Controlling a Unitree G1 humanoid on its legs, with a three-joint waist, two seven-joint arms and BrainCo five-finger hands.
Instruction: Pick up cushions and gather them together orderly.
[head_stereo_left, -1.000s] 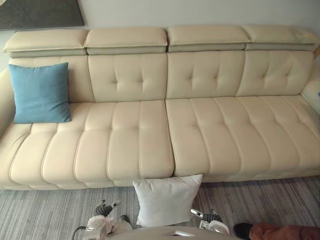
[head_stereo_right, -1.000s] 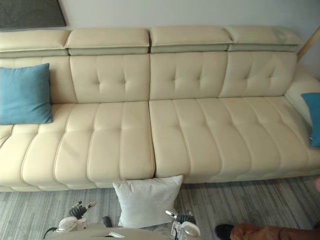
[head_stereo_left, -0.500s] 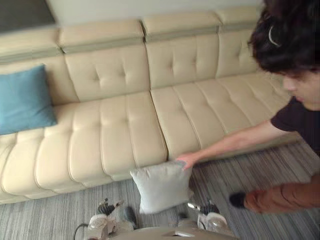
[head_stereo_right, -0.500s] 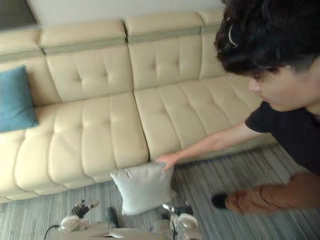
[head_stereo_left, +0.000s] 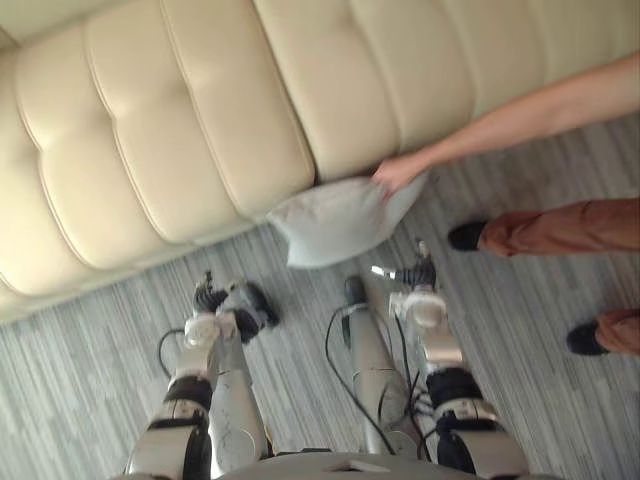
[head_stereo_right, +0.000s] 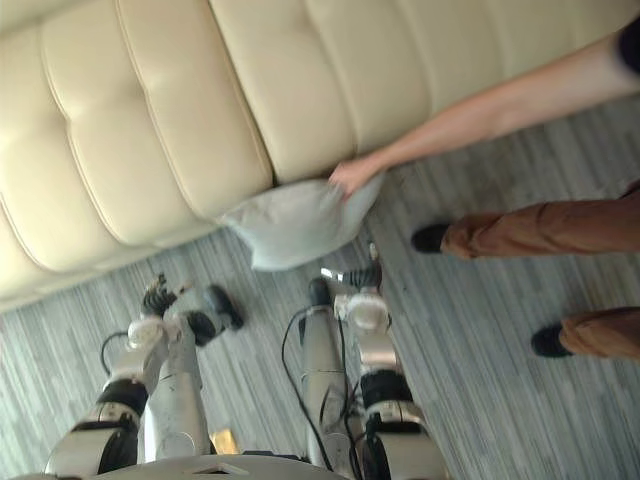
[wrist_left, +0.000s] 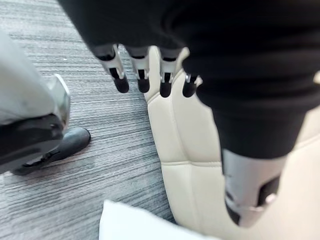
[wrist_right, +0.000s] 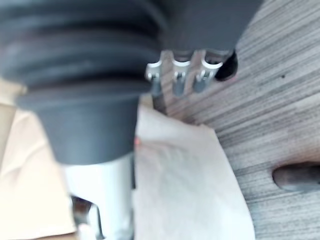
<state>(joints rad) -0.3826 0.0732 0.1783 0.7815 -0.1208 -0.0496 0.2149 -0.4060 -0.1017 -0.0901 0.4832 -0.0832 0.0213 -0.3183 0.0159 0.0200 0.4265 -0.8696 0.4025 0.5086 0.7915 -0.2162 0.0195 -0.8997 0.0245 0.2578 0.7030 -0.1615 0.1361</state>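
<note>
Left hand (wrist_left: 162, 80) and right hand (wrist_right: 179, 80) are seen slack (empty) — a person's hand (head_stereo_left: 398, 172) gripping the white cushion (head_stereo_left: 335, 220) could be struck by reaching.

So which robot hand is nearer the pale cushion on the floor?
Right. The right hand hangs just short of the near corner of the cushion; the left hand is farther off, out to the cushion's left.

No readable text, no labels, numbers or signs on sofa (head_stereo_left: 200, 120), cushion (head_stereo_left: 335, 222) or floor (head_stereo_left: 90, 370)
</note>
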